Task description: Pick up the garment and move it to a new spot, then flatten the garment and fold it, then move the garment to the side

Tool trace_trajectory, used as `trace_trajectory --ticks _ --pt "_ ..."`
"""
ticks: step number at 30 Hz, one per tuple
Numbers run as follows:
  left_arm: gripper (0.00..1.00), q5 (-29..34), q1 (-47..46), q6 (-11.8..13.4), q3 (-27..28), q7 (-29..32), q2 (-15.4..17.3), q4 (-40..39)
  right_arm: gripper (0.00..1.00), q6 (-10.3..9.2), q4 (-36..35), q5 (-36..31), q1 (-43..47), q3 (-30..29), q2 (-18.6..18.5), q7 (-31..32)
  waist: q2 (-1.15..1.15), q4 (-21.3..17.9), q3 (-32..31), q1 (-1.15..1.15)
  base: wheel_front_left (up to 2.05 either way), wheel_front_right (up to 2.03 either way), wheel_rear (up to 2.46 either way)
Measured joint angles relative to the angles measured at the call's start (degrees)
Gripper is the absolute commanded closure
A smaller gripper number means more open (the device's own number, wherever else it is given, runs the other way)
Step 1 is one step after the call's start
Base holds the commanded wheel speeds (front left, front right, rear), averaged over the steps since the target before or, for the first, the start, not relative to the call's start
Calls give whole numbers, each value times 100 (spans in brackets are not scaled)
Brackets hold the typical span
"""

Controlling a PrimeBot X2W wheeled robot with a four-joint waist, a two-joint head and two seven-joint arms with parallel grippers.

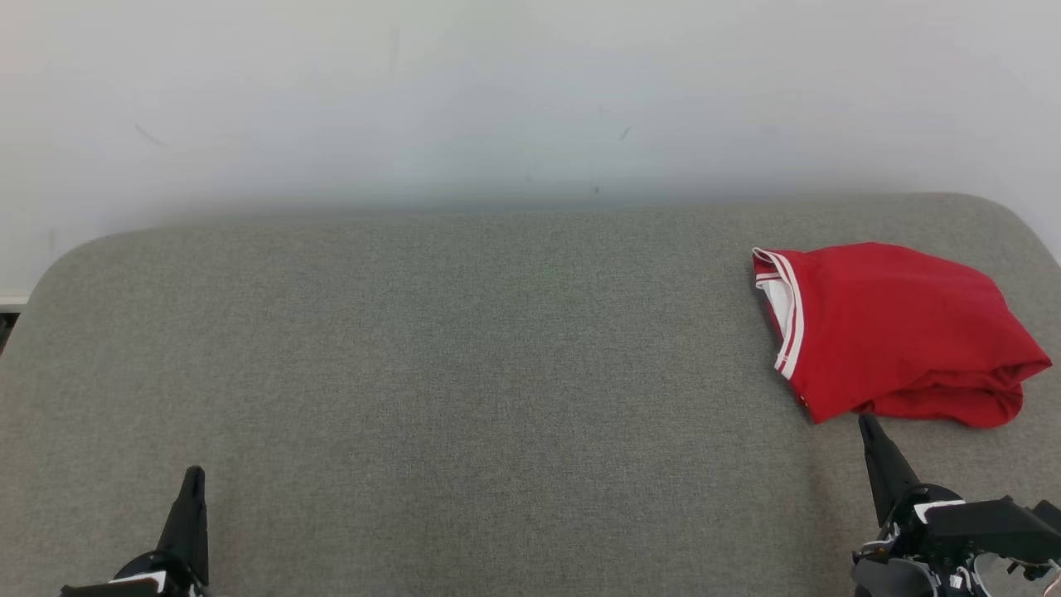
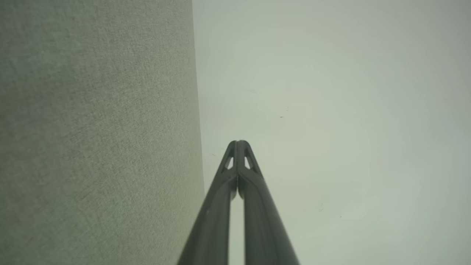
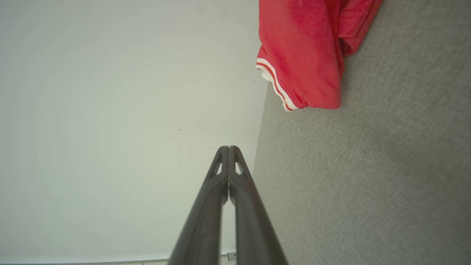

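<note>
The red garment [image 1: 899, 332], bunched at the far right, looks soft and light, best pinched at its near fold [image 1: 937, 404]; left gripper [image 1: 194, 474] and right gripper [image 1: 868, 424] are clenched, empty.

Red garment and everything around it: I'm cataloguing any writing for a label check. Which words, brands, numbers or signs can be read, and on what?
None can be read.
Red garment: white striped trim, no print or tag showing.
Grey padded surface: plain weave, no text.
Pale wall: a few faint scuffs, no letters.
</note>
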Motion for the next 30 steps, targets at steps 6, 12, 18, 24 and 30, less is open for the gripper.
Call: trace_trajectory --ticks 6,12,18,24,30 --pt "100 0 -1 0 0 0 0 1 100 0 0 0 0 0 0 0 0 0 0 0 0 0 0" --pt "100 0 -1 -1 0 0 0 1 100 0 0 0 0 0 0 0 0 0 0 0 0 0 0" --pt "100 0 -2 -1 0 0 0 1 100 0 1 0 -1 0 0 0 0 0 0 0 0 0 0" --pt "100 0 -2 -1 0 0 0 2 100 0 1 0 -1 0 0 0 0 0 0 0 0 0 0" --pt "100 0 -3 -1 0 0 0 2 100 0 1 0 -1 0 0 0 0 0 0 0 0 0 0"
